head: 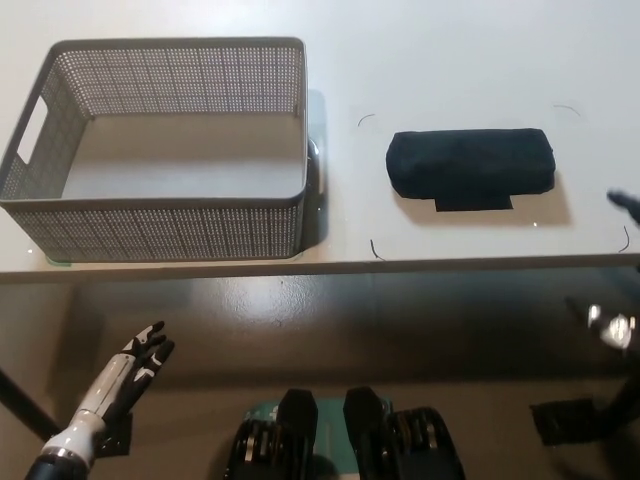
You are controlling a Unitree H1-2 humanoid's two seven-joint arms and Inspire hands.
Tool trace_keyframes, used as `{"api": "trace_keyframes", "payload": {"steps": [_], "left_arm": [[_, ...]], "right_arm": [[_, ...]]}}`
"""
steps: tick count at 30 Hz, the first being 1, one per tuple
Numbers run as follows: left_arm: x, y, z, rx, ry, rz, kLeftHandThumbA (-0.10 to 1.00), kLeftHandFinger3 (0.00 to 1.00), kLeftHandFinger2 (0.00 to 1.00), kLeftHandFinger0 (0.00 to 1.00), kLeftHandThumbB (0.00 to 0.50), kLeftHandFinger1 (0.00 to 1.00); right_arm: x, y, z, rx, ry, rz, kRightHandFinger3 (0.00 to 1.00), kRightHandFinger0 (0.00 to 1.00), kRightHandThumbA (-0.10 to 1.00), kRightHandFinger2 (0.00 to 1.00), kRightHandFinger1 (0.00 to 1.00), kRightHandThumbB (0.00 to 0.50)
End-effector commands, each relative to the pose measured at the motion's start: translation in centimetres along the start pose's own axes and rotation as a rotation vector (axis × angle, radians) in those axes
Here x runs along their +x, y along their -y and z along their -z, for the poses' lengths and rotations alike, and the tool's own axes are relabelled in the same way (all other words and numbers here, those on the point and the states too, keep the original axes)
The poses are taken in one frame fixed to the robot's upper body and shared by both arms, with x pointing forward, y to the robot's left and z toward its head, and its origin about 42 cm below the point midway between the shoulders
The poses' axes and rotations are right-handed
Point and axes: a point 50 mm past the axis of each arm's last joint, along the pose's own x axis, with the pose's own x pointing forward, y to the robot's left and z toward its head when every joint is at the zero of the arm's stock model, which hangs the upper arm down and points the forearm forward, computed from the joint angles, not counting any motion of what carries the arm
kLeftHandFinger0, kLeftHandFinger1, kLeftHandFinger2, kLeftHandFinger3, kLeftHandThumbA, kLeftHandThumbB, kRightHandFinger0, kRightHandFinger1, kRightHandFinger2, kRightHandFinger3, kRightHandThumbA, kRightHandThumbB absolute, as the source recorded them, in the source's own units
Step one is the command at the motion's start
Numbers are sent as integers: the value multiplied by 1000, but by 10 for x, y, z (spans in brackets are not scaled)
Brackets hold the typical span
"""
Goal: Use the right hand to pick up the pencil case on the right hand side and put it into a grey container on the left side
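Pencil case [470, 170], a dark soft roll, lies on the right half of the white desk [450, 60], its long axis running left to right, parallel to the desk's front edge. It sits well apart from the grey container [160, 225], a mesh basket on the left half, which looks empty. The black right hand [618, 300] shows only as a blur at the far right edge, about level with the desk's front edge; whether its fingers are spread or closed cannot be told. From that hand the case lies up and to the left, so it is much the nearer hand. The white left hand [135, 362] rests low at the lower left, below the desk, fingers apart and holding nothing.
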Motion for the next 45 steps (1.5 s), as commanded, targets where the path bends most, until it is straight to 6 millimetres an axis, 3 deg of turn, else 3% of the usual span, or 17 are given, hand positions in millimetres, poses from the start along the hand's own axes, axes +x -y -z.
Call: {"api": "trace_keyframes", "payload": {"steps": [1,3,11,14,21,33,45], "left_arm": [[3,-14,-8,42,59,-3,1000,1000,937,1000,500,862],[2,-13,-7,40,56,-2,1000,1000,938,1000,500,857],[-1,-13,-7,56,54,7,1000,1000,949,1000,500,868],[-1,-13,-7,55,52,9,1000,1000,961,1000,500,886],[-2,-13,-8,53,57,10,1000,1000,957,1000,500,889],[0,-14,-11,66,74,14,1000,1000,927,1000,500,846],[1,-16,-12,64,77,15,1000,1000,900,1000,500,824]], "right_arm": [[31,24,-1,-85,-10,-7,1000,1000,684,1000,1000,471],[46,29,-1,-104,-10,-20,1000,1000,633,1000,1000,471],[111,41,1,-218,-59,-104,1000,1000,622,1000,1000,500],[137,42,5,-300,-85,-147,1000,1000,682,1000,1000,500],[188,41,7,-321,-129,-235,1000,1000,596,1000,1000,500],[235,43,5,-369,-172,-325,1000,1000,652,1000,1000,500],[261,47,-14,-354,-171,-396,1000,1000,672,1000,1000,500]]}}
